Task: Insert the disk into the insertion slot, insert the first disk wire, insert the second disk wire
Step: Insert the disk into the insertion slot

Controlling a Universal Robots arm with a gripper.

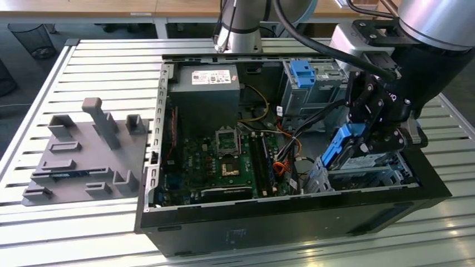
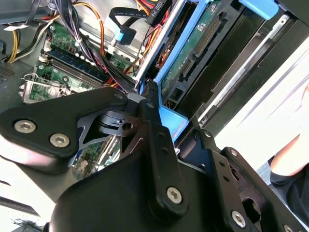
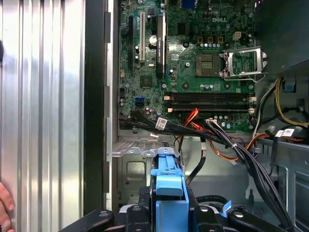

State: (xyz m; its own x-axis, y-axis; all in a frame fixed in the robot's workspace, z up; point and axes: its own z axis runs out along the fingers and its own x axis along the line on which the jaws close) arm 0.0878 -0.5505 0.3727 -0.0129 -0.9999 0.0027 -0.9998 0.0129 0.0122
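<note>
The disk (image 1: 340,146), in its bright blue carrier, is held steeply tilted at the exterior view's right front corner of the open computer case. My gripper (image 1: 365,144) is shut on it. The disk's lower end meets the insertion slot (image 1: 365,173), a low silver perforated cage; how deep it sits is hidden by the gripper. In the second wrist view a black finger (image 2: 153,116) presses the blue carrier (image 2: 173,122), and the disk's green circuit side (image 2: 199,39) shows. The first wrist view has the carrier (image 3: 169,191) above the cage's sheet metal (image 3: 137,166). Loose disk wires (image 3: 219,140) hang beside it.
A taller grey cage with a blue tab (image 1: 304,72) stands behind the slot. The motherboard (image 1: 222,161) and the power supply (image 1: 204,89) take up the case's other side. A grey fixture plate (image 1: 82,156) lies on the slatted table. A person's hand (image 3: 5,203) rests at the table edge.
</note>
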